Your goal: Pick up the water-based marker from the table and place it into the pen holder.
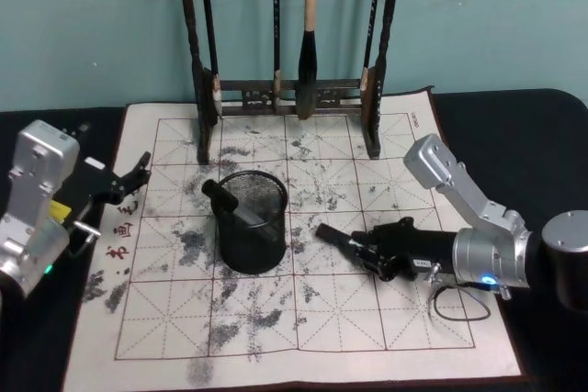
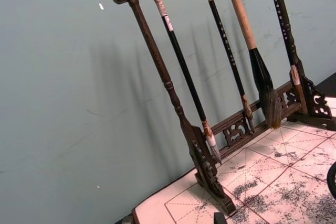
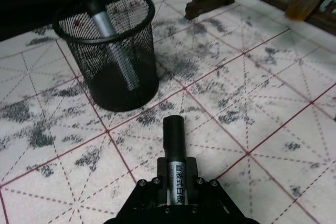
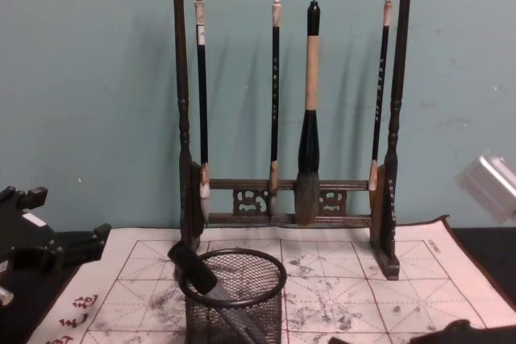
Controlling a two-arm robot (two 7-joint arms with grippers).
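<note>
Your right jaws are clamped on the stubby black-capped, silver-grey marker (image 3: 174,148) — held over the cream gridded counter (image 1: 395,319), right of the round black wire-mesh pen holder (image 3: 131,90). Your left jaws sit apart at the counter's left edge.

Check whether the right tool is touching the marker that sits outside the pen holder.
Touching. The right wrist view shows the right tool shut on the marker, pressing both sides of its silver barrel, no gap.

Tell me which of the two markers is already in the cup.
The leaning marker inside the pen holder, cap above the rim. The other marker is clamped in the jaws of the right gripper, outside it.
</note>
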